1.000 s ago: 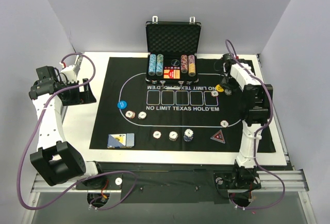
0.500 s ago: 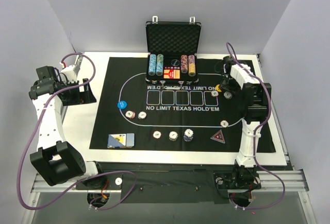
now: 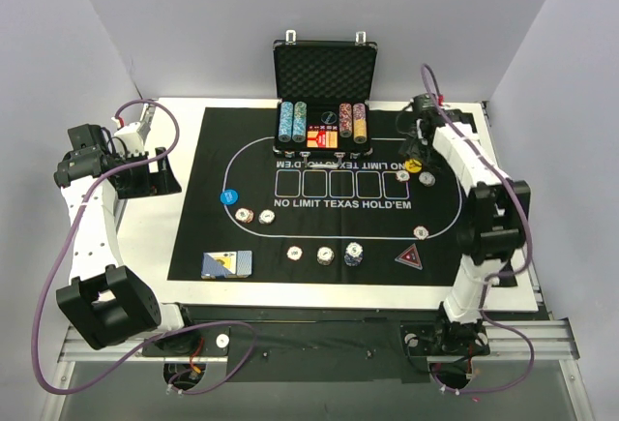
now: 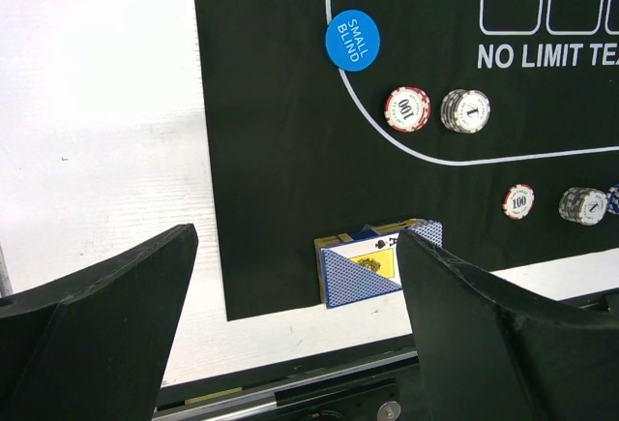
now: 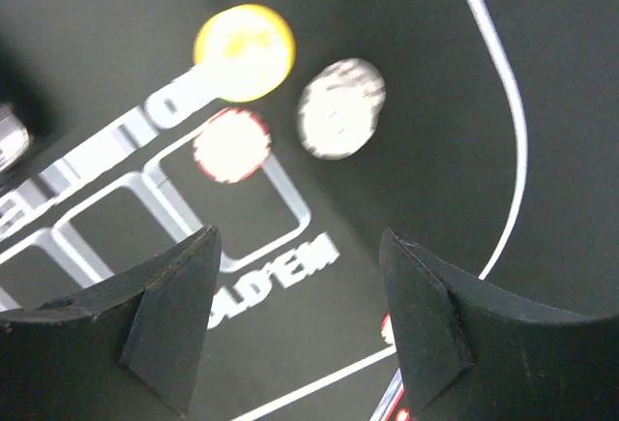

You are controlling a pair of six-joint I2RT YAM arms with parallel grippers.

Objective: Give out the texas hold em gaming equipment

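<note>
The right jaws, blunt black wedges, stand released and empty at the bottom of the right wrist view. Above them on the flat black mat (image 5: pixel 416 73), a round yellow disc (image 5: pixel 244 45) lies at upper left, close to a blurred pale chip (image 5: pixel 340 108) and a red-rimmed chip (image 5: pixel 230 144). The left jaws also stand spread with nothing between them, one over the white counter (image 4: pixel 97 102), while the blue-backed deck (image 4: pixel 372 266) sits at the mat's bottom edge, a smooth blue disc (image 4: pixel 352 40) near the top and striped chips (image 4: pixel 407 108) right of centre.

Blue disc (image 4: pixel 352 41), yellow disc (image 5: pixel 244 42)
</note>
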